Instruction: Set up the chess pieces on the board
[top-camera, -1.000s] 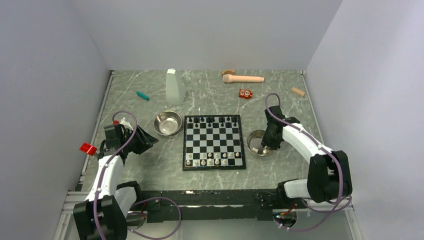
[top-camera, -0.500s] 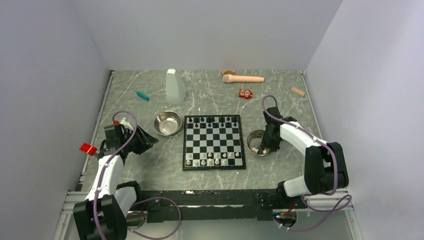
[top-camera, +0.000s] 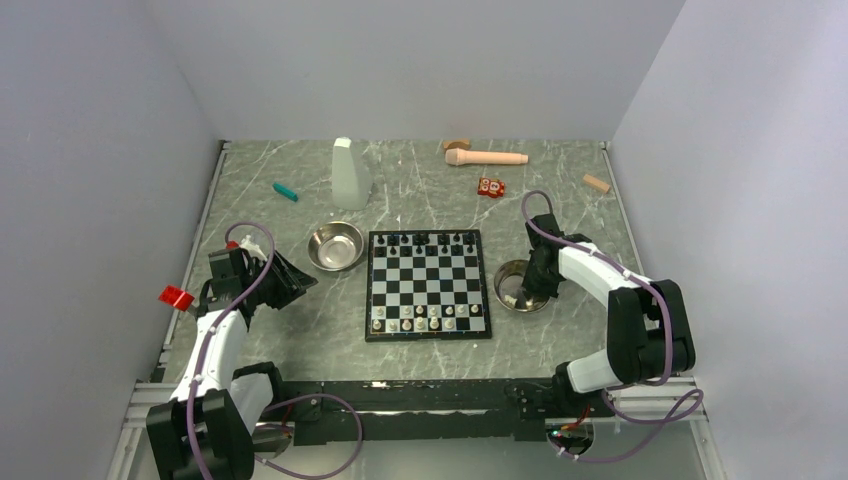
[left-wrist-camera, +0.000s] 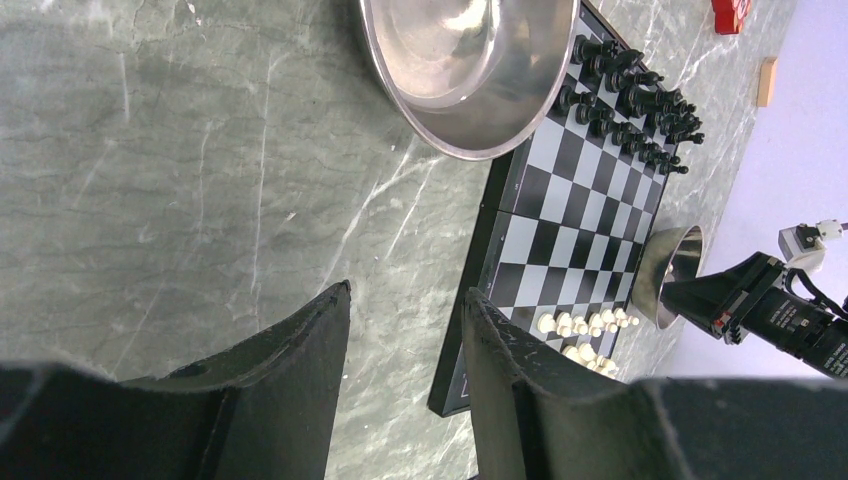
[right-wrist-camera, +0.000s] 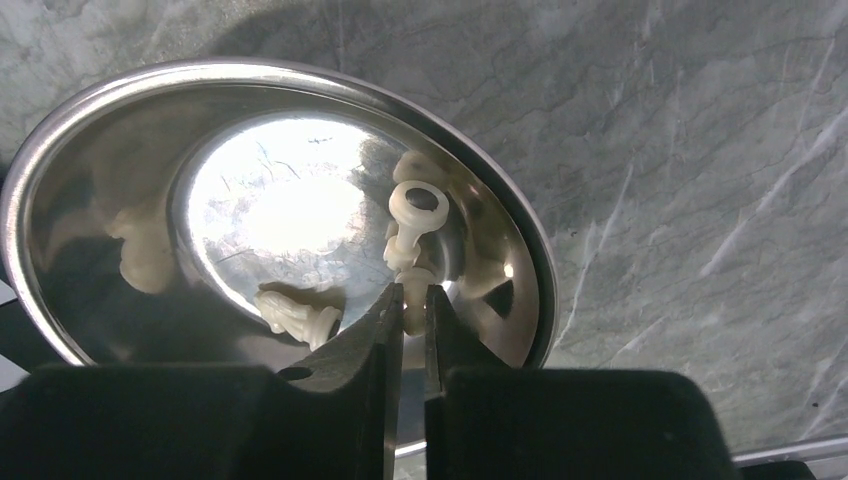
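lying in a steel bowl (right-wrist-camera: 300, 72), a cream chess piece (right-wrist-camera: 415, 280) is pinched by the right gripper (right-wrist-camera: 413, 292). the left gripper (left-wrist-camera: 405, 295) is seen open.

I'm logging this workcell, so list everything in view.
chessboard: one, black and white, centre
black chess pieces: many, black, board's far rows
cream chess pieces: several, cream, board's near rows
loose cream pieces: about three, cream, in right bowl
steel bowls: two, shiny, left and right of board
bottle: one, whitish, far side
teal stick: one, far left
wooden pestle: one, tan, far edge
red blocks: two, far side, left edge
wooden block: one, far right
left gripper: jaws open, empty
right gripper: jaws pinching one of the loose cream pieces
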